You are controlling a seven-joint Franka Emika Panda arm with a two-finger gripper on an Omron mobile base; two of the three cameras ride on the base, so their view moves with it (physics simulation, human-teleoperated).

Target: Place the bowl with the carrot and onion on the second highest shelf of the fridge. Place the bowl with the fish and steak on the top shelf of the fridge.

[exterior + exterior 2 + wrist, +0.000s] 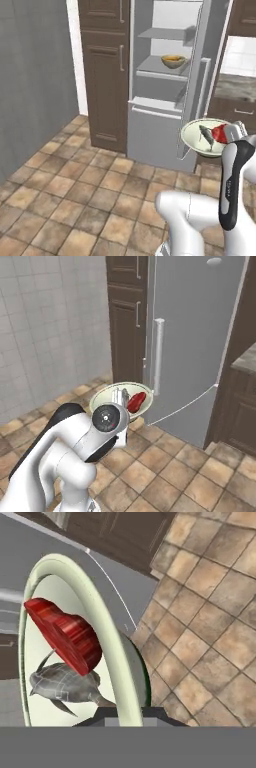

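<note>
— Bowl [202, 137] with fish [62, 684] and steak [67, 634]: where?
— My pincer [131, 714] clamps its rim; second step.
— Next?
— I'd lift it to the top shelf [162, 34], above and ahead.

Arm bent, elbow low, forearm raised; gripper [129, 712] clamped on bowl [107, 647] rim (fingertips barely visible).

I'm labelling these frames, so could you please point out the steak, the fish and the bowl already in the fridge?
steak [67, 634], hand view, on its red top face.
fish [62, 684], hand view, mid-body.
bowl in the fridge [173, 61], left base view, on its front wall.
</note>
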